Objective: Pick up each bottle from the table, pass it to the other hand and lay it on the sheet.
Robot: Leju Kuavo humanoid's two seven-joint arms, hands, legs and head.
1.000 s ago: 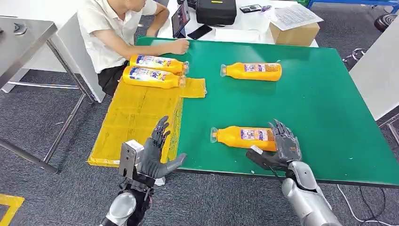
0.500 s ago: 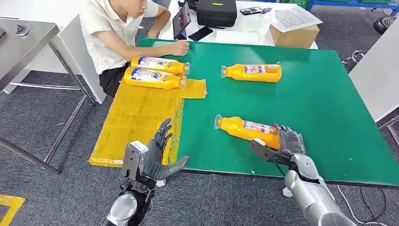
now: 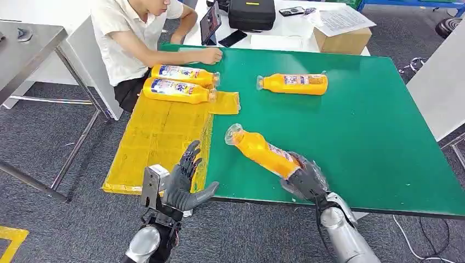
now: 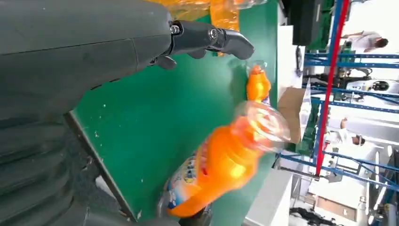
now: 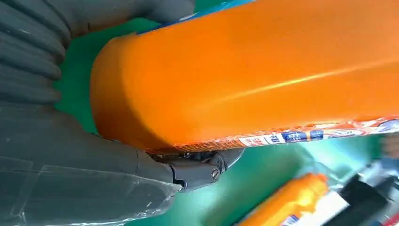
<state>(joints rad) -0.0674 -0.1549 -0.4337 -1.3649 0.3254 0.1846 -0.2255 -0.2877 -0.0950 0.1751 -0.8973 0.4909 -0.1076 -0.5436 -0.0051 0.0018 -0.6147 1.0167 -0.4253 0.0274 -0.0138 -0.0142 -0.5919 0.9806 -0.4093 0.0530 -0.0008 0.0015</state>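
In the head view the right hand (image 3: 307,179) grips the bottle (image 3: 263,152) by its base, over the near worktop (image 3: 384,142), cap toward the left hand (image 3: 183,183), which waits with fingers apart. In the left wrist view the bottle looks blurred; bring it slowly and release only after a firm grip. In the right wrist view the fingers wrap its base.

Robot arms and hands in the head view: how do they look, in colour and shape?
Both forearms are silver metal and rounded. The left hand is dark grey with slim, darker segmented fingers and a thick grey thumb; a silver box-shaped module sits at its wrist. The right hand is the same dark grey. In the wrist views, a grey ribbed cover wraps each hand's base.
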